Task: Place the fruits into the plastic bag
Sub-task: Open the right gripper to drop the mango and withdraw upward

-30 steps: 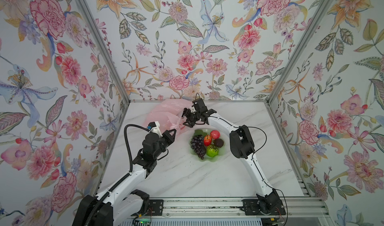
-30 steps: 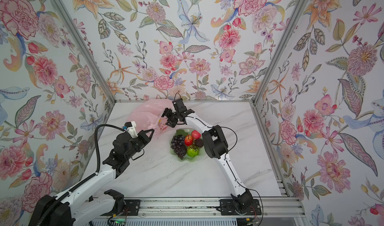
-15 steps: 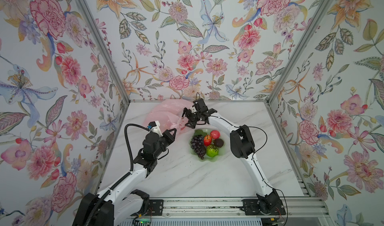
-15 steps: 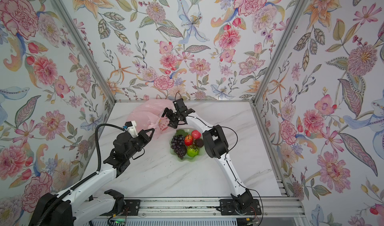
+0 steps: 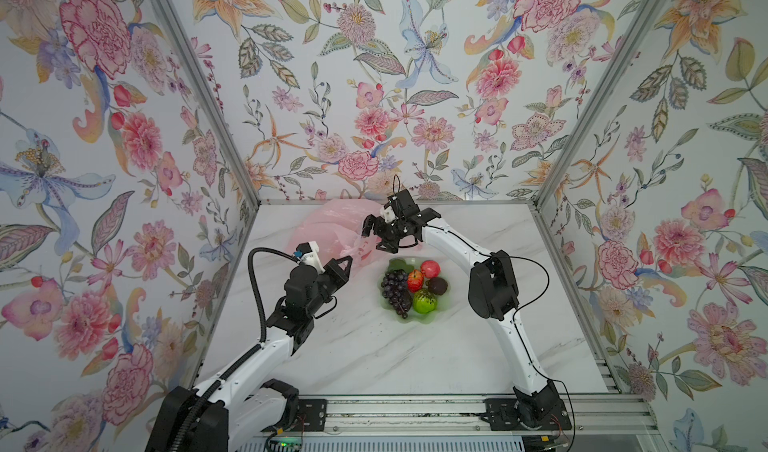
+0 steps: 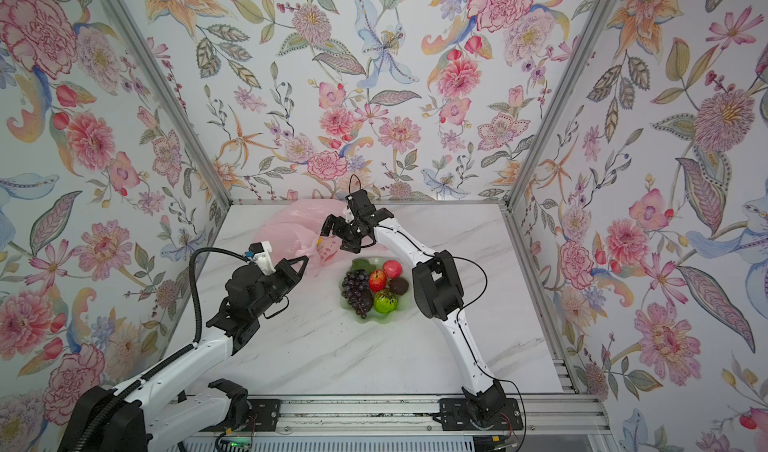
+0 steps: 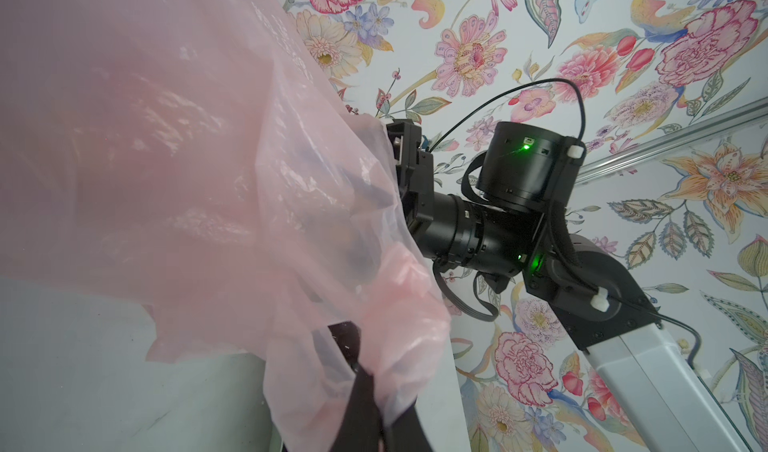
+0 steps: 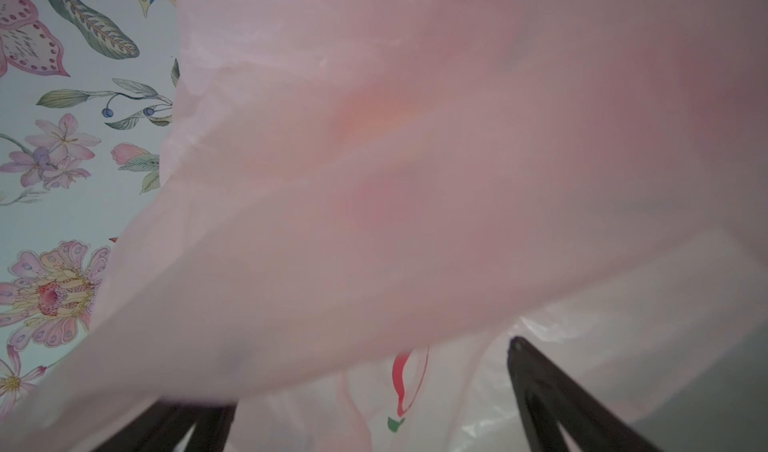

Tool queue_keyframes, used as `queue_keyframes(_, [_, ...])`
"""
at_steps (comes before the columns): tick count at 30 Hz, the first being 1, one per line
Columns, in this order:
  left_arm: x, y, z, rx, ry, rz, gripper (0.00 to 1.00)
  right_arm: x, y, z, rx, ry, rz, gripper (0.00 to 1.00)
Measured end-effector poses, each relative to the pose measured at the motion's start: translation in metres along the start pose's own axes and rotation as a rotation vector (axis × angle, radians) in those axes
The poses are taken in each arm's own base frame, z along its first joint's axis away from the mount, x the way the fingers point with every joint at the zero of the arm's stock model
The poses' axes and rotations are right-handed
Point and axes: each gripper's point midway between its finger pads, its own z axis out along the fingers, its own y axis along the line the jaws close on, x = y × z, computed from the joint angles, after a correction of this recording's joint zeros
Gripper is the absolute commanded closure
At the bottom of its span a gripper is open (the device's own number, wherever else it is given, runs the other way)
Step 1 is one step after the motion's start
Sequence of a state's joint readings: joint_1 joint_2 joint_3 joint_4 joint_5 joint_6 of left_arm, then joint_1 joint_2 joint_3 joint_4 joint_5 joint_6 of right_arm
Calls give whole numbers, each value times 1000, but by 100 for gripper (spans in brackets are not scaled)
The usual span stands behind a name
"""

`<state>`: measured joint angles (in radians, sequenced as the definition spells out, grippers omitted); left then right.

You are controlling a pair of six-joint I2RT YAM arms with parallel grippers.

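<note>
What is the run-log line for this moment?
left gripper: shut on plastic bag | right gripper: open at plastic bag | fruits: in dish

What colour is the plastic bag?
The plastic bag is pale, see-through pink; it shows best in the left wrist view.

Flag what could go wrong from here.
1. The left gripper pinches only a thin fold of the bag; it may slip and the mouth sag shut.
2. The film drapes around the open right gripper; withdrawing could snag it and drag the bag.
3. The dish of fruit sits close beside that gripper and could be knocked.
</note>
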<state>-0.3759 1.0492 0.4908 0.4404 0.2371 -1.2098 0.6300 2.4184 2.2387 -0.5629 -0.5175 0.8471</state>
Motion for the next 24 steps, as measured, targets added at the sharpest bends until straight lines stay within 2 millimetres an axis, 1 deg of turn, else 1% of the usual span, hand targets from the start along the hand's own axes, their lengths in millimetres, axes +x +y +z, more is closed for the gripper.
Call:
queue_keyframes(4, [1,3,-1,-2,2,-8,100,4,1,-11,38,0,-61,1])
queue_keyframes(8, [1,3,-2,1,6,-12,100,16,5,-21,94,9,-145,1])
queue_keyframes(11, [1,3,-2,3,4,-13,100,27,11,-32,135,15,-223,1])
queue_keyframes(16, [0,3,-2,3,4,-13,100,38,25,-60,196,0,-356,1])
queue_keyframes(17, [0,3,-2,3,3,-13,100,39,28,-68,209,-9,-386,1])
queue_keyframes(21, [0,3,-2,2,3,-13,100,39,37,-97,254,-49,-483,1])
queue_keyframes(24, [0,2,-2,6,0,-20,100,38,38,-115,309,-83,-553,1])
